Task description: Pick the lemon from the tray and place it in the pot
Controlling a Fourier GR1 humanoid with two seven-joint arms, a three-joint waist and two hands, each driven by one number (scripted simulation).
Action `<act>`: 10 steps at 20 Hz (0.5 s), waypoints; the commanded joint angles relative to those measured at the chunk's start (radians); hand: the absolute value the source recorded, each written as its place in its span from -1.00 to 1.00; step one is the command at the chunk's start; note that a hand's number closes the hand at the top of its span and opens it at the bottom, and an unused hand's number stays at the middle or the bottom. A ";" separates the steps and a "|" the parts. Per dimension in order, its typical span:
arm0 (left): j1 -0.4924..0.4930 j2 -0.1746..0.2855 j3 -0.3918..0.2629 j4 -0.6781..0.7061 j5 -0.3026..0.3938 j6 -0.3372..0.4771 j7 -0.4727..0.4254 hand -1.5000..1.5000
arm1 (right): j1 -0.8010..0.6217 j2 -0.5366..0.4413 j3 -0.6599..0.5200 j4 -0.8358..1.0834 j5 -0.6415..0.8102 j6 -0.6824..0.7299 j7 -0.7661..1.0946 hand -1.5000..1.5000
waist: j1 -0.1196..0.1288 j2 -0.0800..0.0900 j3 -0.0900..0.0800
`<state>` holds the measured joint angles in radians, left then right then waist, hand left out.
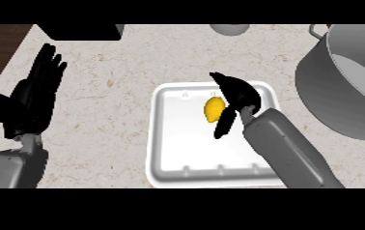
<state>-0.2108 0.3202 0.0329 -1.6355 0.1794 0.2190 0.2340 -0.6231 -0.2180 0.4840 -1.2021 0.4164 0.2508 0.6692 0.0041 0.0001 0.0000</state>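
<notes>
We are early in the task, as we judge it: the lemon [212, 109] lies in the tray [161, 137] at frame centre, our right hand [239, 94] holds its fingers [223, 125] apart beside it, not clamped, and grasping, lifting and carrying to the pot [329, 96] at right all remain

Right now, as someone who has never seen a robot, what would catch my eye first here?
The bright yellow lemon jumps out, lying on the white tray in the middle of the counter, with the black right hand just at its right side. A big grey pot fills the right edge. The left hand rests open at the left edge, fingers up.
</notes>
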 commanded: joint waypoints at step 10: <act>0.085 -0.055 0.032 -0.065 -0.035 -0.053 -0.043 0.00 | -0.024 0.118 -0.113 0.254 0.197 -0.034 -0.132 -1.00 | 0.008 0.001 0.000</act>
<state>-0.1876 0.2737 0.0560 -1.6504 0.1461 0.1855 0.2216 -0.6092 -0.1305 0.4069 -1.0626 0.5709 0.2394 0.5685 0.0058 0.0006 0.0001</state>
